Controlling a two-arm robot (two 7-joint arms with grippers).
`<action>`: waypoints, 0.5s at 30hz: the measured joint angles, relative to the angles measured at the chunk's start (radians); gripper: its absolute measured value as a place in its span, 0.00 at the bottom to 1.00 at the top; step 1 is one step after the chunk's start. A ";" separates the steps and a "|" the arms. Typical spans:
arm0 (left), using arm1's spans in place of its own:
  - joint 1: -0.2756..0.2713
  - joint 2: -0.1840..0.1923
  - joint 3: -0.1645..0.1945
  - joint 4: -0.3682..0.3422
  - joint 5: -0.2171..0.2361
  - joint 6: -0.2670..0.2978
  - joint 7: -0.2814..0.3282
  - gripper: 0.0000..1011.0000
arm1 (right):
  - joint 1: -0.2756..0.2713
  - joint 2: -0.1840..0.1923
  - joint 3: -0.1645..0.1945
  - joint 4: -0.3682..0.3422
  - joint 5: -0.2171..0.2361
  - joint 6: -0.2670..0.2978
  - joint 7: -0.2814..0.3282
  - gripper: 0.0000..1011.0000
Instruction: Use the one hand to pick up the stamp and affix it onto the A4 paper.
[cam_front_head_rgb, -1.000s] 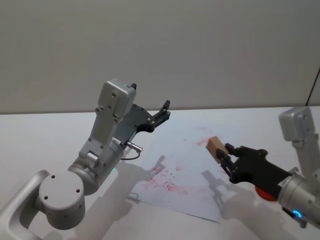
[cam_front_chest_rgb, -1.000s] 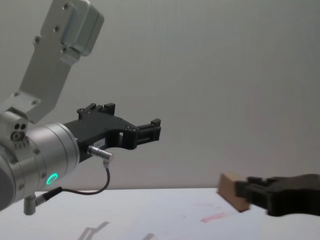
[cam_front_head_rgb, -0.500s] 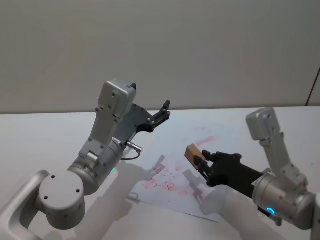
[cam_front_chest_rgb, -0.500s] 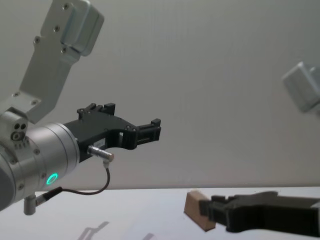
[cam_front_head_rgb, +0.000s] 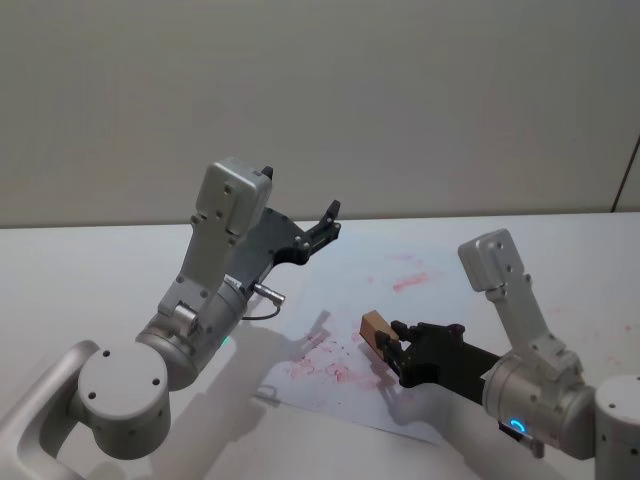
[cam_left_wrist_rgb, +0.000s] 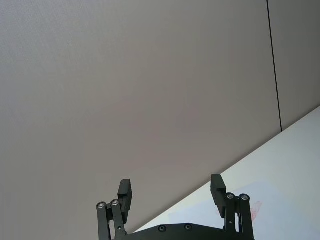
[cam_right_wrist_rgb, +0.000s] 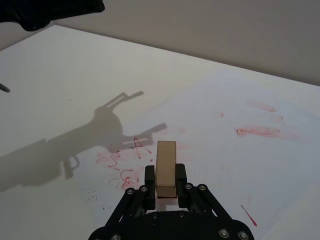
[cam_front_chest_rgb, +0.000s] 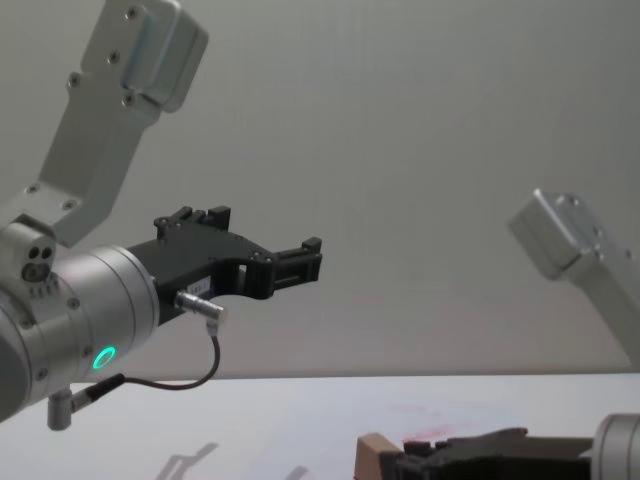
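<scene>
R wrist view: right claw (cam_right_wrist_rgb: 165, 176) pinches stamp (cam_right_wrist_rgb: 166, 162) over A4 paper (cam_right_wrist_rgb: 240, 155)

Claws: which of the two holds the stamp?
The right claw, low over the A4 paper, shut on the tan stamp; the left claw is raised, open and empty.

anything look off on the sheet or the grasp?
Only the A4 paper: its red marks are smeared scribbles and streaks, not clean prints. The stamp sits centred in the shut right hand; left hand idle, open, raised.
</scene>
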 joint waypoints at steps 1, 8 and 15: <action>0.000 0.000 0.000 0.000 0.000 0.000 0.000 0.99 | 0.003 -0.002 -0.002 0.007 -0.003 0.004 0.000 0.22; 0.000 0.000 0.000 0.000 0.000 0.000 0.000 0.99 | 0.011 -0.007 -0.007 0.031 -0.016 0.021 0.000 0.22; 0.000 0.000 0.000 0.000 0.000 0.000 0.000 0.99 | 0.013 -0.007 -0.011 0.044 -0.027 0.033 0.005 0.22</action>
